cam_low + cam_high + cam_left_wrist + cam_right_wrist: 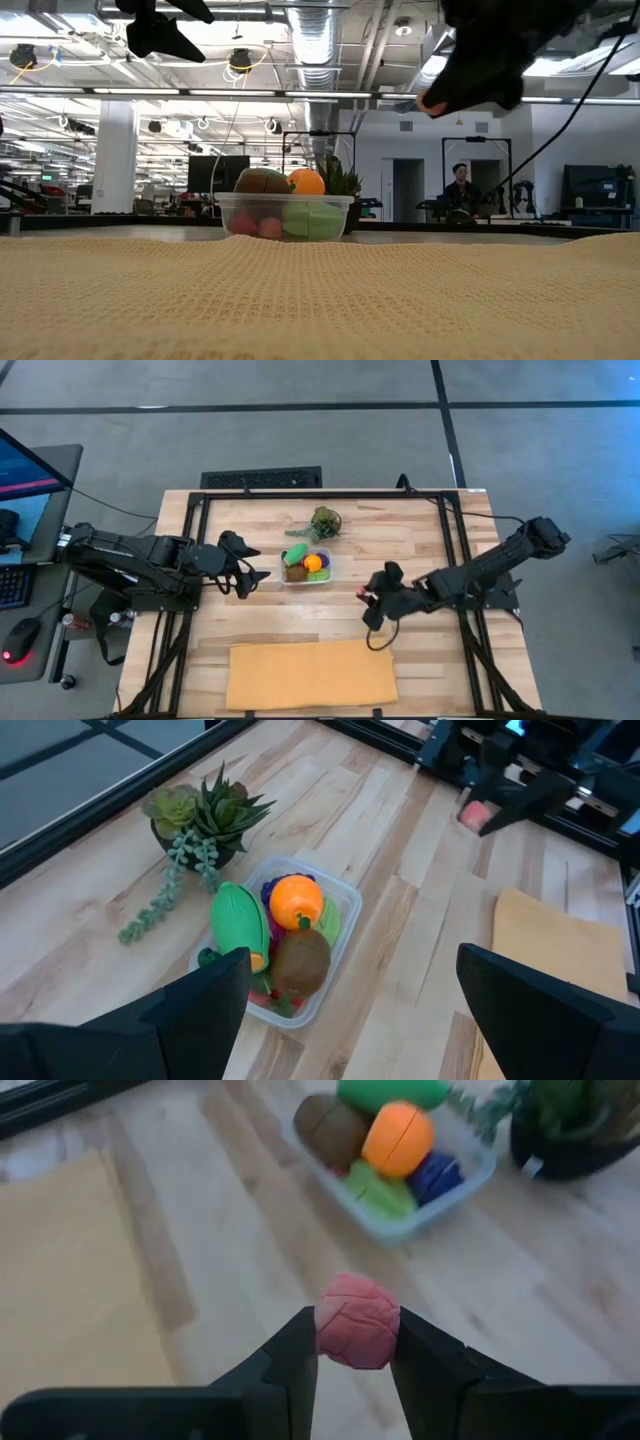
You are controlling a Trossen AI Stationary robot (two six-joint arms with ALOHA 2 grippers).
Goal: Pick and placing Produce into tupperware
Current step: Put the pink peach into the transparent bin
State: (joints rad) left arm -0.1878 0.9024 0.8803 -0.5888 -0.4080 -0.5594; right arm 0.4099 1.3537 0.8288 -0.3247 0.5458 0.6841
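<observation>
One pink ball (358, 1321) pinched in the right gripper (355, 1342) could bounce off the heaped tupperware (306, 566) at its 10 o'clock, while the left gripper (258, 576) hangs wide open.

Potted plant (324, 523), tan cloth (311, 674)

1. The tupperware (306, 566), a clear rounded tub, sits upright mid-worktop, filled with produce: an orange piece (296, 901), a brown piece (300, 960), a green piece (240, 921), blue and pink ones beneath
2. A pink ridged ball (357, 1321) hangs above the worktop, pinched between the right gripper (357, 1342) jaws
</observation>
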